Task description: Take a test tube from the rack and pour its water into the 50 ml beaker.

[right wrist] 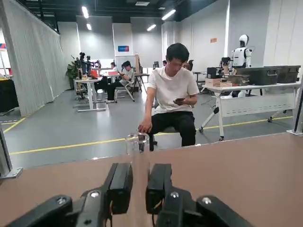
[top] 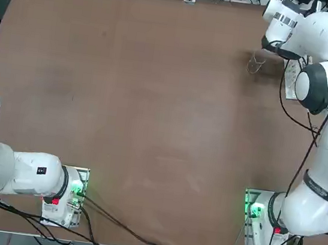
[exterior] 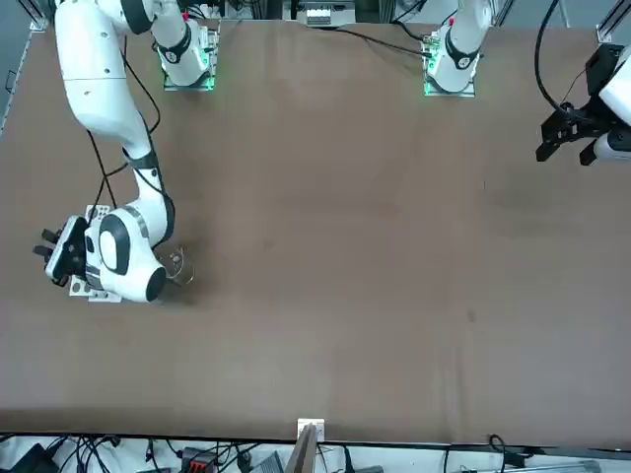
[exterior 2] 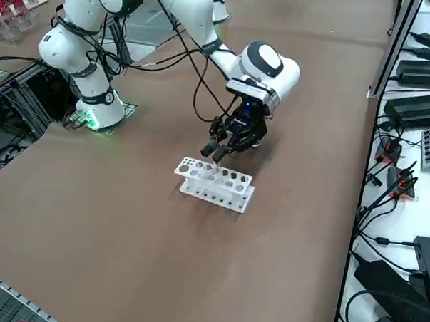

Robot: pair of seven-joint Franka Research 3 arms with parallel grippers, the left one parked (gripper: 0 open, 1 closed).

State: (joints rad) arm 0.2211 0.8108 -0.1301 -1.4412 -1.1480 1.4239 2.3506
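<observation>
- Pinched between the two dark fingers (right wrist: 120, 187) of the right gripper (right wrist: 138, 187) is the test tube (right wrist: 138, 156), a thin clear glass column seen standing upright in the wrist view, its open rim above the fingertips
- From the right side view the right gripper (exterior 2: 217, 150) is shown pointing nearly level over the rack (exterior 2: 215, 184) — the tube itself is hardly made out there, only a faint glint at the fingertips over the holes
- The rack is almost fully hidden under the arm in the top view (top: 291, 79) and in the front view (exterior: 91, 292); only white edges are seen
- The 50 ml beaker (top: 255, 64) is picked out from above as a faint glass outline on the brown table (top: 153, 115), just beside the rack, and again in the front view (exterior: 177, 266)
- Water inside the tube cannot be told
- Beyond the table edge, a seated person (right wrist: 171, 94) is caught only by the wrist camera
</observation>
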